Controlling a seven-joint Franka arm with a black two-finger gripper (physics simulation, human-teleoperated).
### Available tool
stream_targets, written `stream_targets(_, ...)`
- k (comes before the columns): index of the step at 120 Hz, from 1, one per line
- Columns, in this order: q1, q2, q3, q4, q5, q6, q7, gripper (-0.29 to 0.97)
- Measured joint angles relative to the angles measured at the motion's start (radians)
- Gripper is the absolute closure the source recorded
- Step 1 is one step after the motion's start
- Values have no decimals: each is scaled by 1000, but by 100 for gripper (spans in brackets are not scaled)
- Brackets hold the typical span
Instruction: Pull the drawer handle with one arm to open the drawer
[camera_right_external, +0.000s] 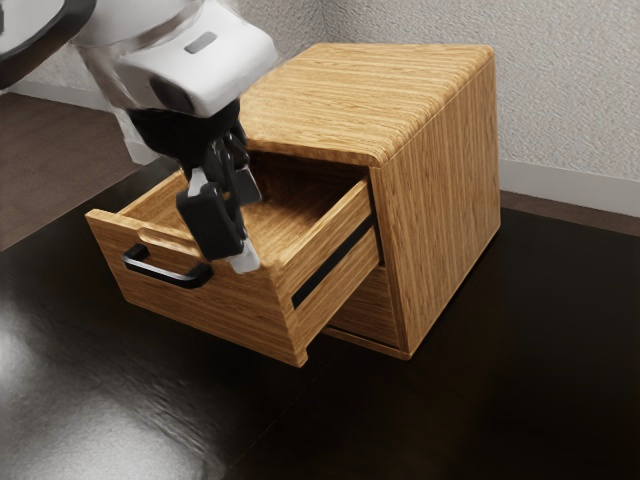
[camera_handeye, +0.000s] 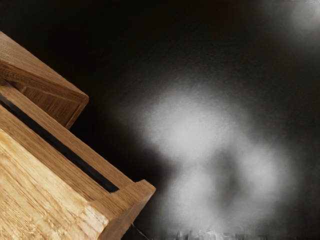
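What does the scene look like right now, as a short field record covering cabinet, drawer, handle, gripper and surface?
cabinet: light wooden cabinet, upright on the surface
drawer: upper wooden drawer, pulled well out, inner floor showing
handle: black bar handle on the drawer's front
gripper: black two-finger gripper, at the drawer's front edge, by the handle's end nearer the cabinet
surface: glossy dark tabletop

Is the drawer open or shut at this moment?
Open. The drawer sticks far out of the cabinet, and its inside shows behind the front with the handle.
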Motion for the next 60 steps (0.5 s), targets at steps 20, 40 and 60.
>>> stream_targets(20, 1, 4, 56, 56, -6, -92, -266, 4)
stream_targets(40, 0, 8, 62, 63, 1, -133, -468, 3)
stream_targets(60, 6, 2, 78, 140, 25, -148, -612, 3)
